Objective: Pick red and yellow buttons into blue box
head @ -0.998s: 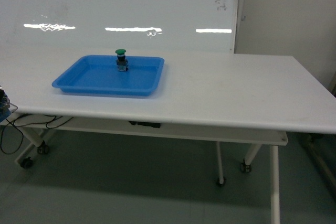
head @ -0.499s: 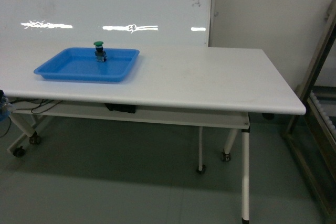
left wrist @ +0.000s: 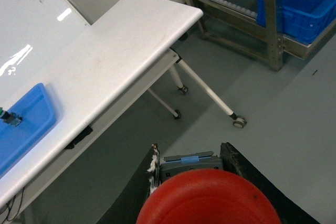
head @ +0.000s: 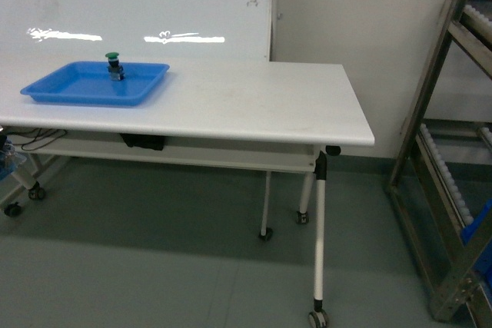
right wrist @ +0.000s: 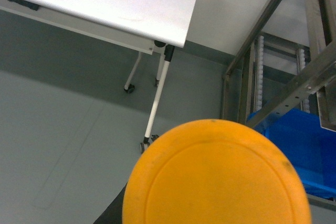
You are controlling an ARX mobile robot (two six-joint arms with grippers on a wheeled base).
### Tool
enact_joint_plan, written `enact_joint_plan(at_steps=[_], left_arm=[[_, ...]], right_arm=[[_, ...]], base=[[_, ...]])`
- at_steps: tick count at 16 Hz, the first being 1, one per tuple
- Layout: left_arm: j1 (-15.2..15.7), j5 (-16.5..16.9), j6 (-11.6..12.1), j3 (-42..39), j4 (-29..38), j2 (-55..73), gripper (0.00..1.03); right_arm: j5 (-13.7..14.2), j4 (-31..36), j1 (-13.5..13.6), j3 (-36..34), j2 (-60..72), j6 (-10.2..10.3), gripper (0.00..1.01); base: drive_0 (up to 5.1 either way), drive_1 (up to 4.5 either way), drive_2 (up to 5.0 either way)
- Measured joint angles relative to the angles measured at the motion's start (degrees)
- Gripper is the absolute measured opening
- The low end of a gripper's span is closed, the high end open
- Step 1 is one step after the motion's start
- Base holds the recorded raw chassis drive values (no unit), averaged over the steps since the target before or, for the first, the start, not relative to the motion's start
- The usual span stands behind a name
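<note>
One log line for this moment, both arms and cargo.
left gripper: holding red button | right gripper: hidden behind yellow button | blue box: on rack, not reached | green button: in tray

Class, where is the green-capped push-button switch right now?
The green-capped push-button switch stands in the shallow blue tray at the white table's left end, head view.

the surface was white, on white legs; the shallow tray on it was bright blue; the button in the tray had a green cap; the red button sat at the bottom of the left wrist view with a plain red cap; the yellow button showed an orange-yellow cap; the blue box was deep blue; the rack was grey metal; the floor was grey-green.
</note>
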Motion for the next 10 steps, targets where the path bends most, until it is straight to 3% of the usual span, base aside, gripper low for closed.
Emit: enact_joint_plan(at_steps=[5,10], left_arm=[[0.00,0.00,0.00,0.00,-0.07,0.07,0.29],[0.00,-0.02,0.00,0.00,-0.04,0.04,0.29]], right_arm=[[0.02,-0.02,0.00,0.00,-0.02,0.00,0.27],[0.02,-0.04,0.00,0.00,0.00,0.00,0.27]], base=[[4.9,-3.69,-0.6],[4.2,-1.94,-1.9]])
